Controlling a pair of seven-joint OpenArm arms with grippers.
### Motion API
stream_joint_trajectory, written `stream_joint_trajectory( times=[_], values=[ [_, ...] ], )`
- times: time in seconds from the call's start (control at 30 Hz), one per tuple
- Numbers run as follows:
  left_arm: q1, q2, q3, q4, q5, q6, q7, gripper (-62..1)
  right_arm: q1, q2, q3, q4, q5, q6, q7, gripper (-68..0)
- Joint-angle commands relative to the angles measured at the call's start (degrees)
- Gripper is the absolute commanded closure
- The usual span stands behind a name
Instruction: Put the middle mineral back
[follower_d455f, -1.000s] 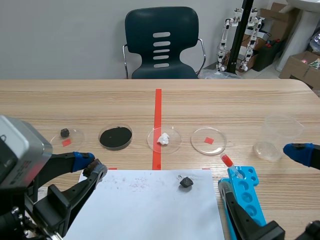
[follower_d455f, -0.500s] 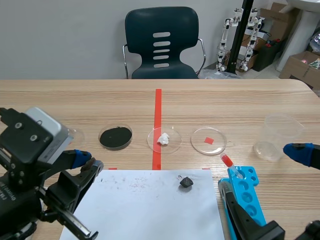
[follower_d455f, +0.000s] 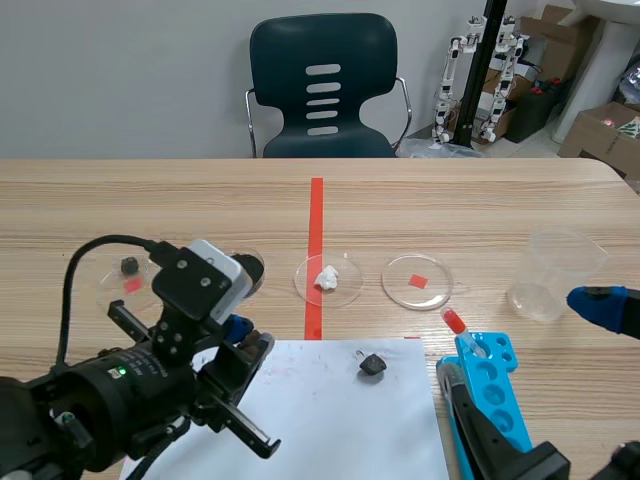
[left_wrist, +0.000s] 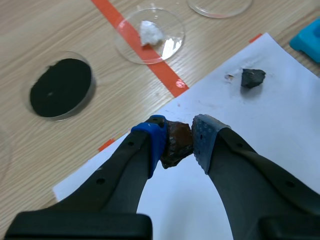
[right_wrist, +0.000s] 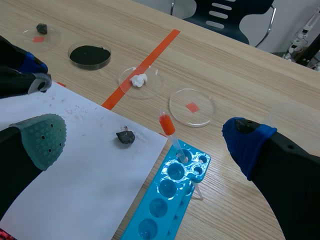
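While the left gripper (left_wrist: 179, 135) pinches the reddish-brown mineral (left_wrist: 174, 147) between its pads over the white paper's (left_wrist: 260, 130) far left corner, the only empty dish (follower_d455f: 432, 292), likely its home, lies ahead-right past the tape line (follower_d455f: 316, 215), and the right gripper (right_wrist: 145, 142) waits, spread wide.

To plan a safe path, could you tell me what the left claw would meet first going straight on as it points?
Likely the white paper just ahead of the left claw; beyond lies the dish with the white lump, though depth is unclear.
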Motion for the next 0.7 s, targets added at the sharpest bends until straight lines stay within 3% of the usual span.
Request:
stream_joint_trajectory(
  times=[0.0, 0.33, 0.67],
  values=[
    [-1.36, 1.40, 0.24, -0.15, -0.22, 0.13, -1.20, -10.0, 0.50, 0.44, 0.09, 0.31, 0.37, -0.22, 0.85, -67.9],
    [-8.41, 8.31, 2.82, -10.25, -0.39, 0.15, -1.64, -10.0, 0.50, 0.44, 0.09, 0.31, 0.37, -0.22, 0.85, -67.9],
    [-11.69, 11.26, 2.82, -19.37, -1.51, 0.17, -3.08, -10.0, 0.50, 0.44, 0.09, 0.31, 0.37, -0.22, 0.85, -67.9]
  ],
)
